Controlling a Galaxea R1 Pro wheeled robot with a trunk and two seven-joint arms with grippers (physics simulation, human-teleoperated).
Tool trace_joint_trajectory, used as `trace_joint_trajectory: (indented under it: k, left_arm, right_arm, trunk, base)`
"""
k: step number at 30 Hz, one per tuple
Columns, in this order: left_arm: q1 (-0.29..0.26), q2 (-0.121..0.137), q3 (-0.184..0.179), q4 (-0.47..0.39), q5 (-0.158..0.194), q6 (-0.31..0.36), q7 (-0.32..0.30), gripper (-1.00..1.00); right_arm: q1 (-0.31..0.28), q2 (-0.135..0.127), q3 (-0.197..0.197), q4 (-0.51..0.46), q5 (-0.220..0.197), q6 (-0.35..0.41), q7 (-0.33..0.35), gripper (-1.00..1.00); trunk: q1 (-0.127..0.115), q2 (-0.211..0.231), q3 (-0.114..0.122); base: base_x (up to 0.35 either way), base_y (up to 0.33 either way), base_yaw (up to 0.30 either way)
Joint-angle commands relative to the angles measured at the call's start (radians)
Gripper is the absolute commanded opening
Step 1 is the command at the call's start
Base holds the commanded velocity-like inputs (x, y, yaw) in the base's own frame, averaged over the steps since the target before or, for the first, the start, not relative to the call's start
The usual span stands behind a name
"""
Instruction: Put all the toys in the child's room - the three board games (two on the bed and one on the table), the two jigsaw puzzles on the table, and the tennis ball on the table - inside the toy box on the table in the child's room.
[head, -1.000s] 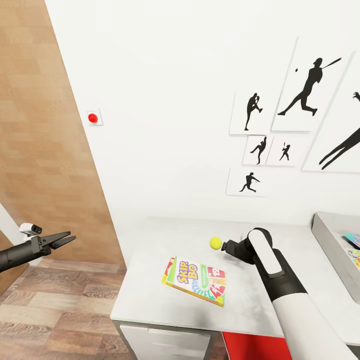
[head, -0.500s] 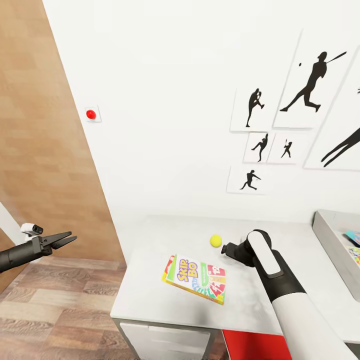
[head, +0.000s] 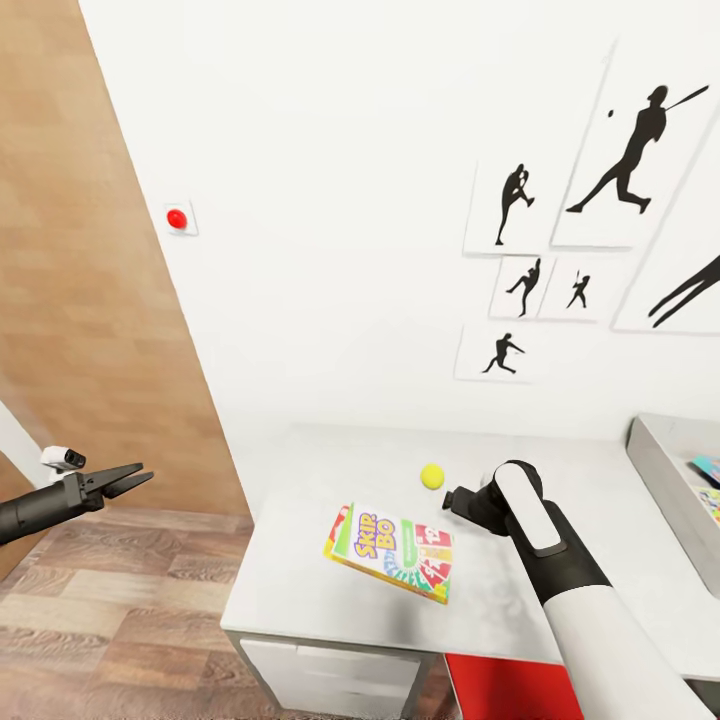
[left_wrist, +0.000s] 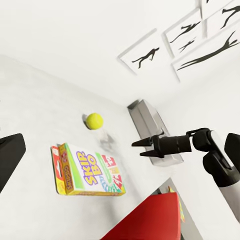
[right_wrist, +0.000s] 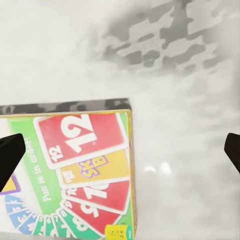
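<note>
Head view: the SKIP-BO game box (head: 391, 551) lies flat on the pale grey counter (head: 300, 560), near the front edge, turned a little askew to it. The tennis ball (head: 432, 476) sits on the counter just behind the box, apart from it and not touching. The grey toy box (head: 664, 475) stands at the right end of the counter, well apart from both; colourful flat items show inside it at the picture's edge, too cropped to identify.

Right arm (head: 560, 580) reaches over the counter with its wrist bent toward the ball. Right end effector (head: 450, 498) is near the ball, beside and slightly in front of it, no contact visible. In the left wrist view its two fingers (left_wrist: 147, 142) stand apart with a clear gap, holding nothing: released. Right wrist view: dark fingertips at both side edges, far apart, with a corner of the game box (right_wrist: 80, 170) and bare counter between them.

Left end effector (head: 125, 479) hangs over the wood floor (head: 120, 610), well to the left of the counter and clear of it. Its fingers taper to a point with a wide gap; nothing between them. Released.

Left wrist view: ball (left_wrist: 94, 120) beside the game box (left_wrist: 90, 170) on the counter.

Background: white wall with black baseball silhouettes (head: 625, 150); red button (head: 177, 218) on a wall plate; wood-panelled wall at left.
</note>
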Motion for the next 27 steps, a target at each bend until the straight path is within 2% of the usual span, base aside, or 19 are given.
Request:
trace_joint_trajectory:
  k: [1, 15, 27]
  left_arm:
    - [-0.001, 0.0, 0.0, 0.0, 0.0, 0.01, -0.004, 1.0]
    - [-0.001, 0.001, 0.0, 0.0, 0.0, 0.011, -0.004, 1.0]
    - [-0.001, 0.003, 0.0, 0.0, 0.0, 0.01, -0.004, 1.0]
  right_arm:
    - [-0.001, -0.001, 0.003, -0.001, -0.009, 0.002, -0.01, 1.0]
    - [-0.006, -0.001, 0.003, 0.0, -0.008, 0.001, -0.009, 1.0]
    - [-0.012, -0.001, 0.004, 0.01, -0.009, 0.001, -0.004, 1.0]
  trunk:
    - [0.001, -0.002, -0.004]
    - [0.001, -0.002, -0.026]
    - [0.001, -0.002, -0.046]
  base:
    - [0.0, 0.0, 0.0]
    - [0.0, 0.001, 0.0]
    - [0.0, 0.065, 0.0]
